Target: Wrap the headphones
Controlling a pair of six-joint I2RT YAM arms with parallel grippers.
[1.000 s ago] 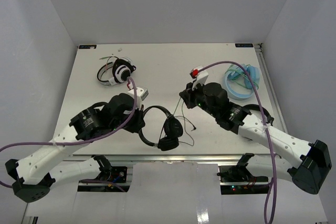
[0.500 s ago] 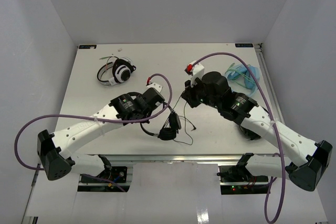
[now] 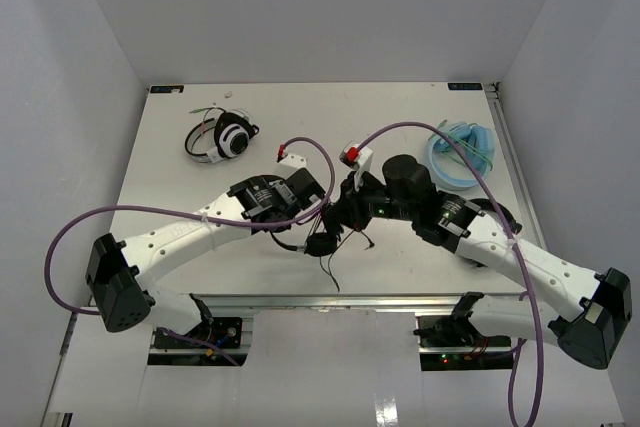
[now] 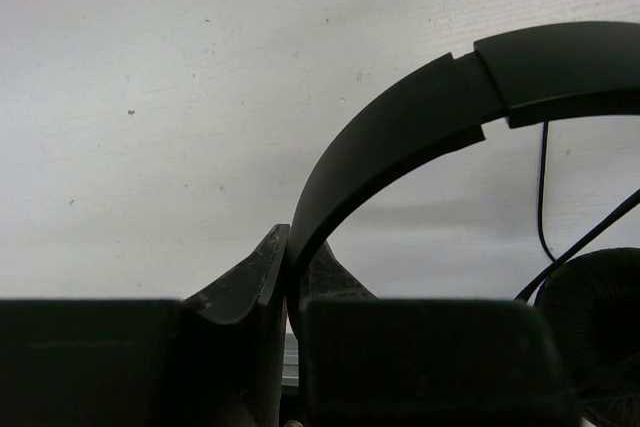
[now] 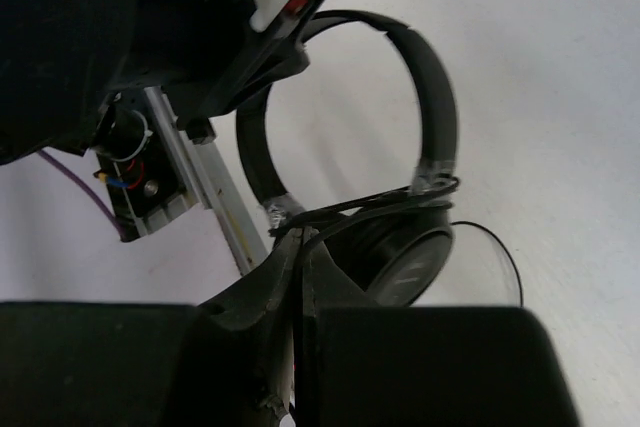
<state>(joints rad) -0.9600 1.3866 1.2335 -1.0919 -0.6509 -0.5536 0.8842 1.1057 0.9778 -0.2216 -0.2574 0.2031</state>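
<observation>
L gripper [image 4: 290, 252] prob. tight on headphones [image 4: 400, 137], mid-band

From above, the arms cover most of the headphones [image 3: 320, 244], and neither gripper's fingertips show there. In the left wrist view the band [image 4: 400, 137] and cable [image 4: 541, 187] run off the right edge. The band's lower end vanishes inside the clamped left gripper [image 4: 290, 267], and an earcup [image 4: 595, 327] is cropped at the corner. In the right wrist view the right gripper [image 5: 297, 247], pinched on the cable, hides the earcup's lower part, and the lettering is too blurred to read. A second black pair [image 3: 503, 213] lies mostly under the right arm.
</observation>
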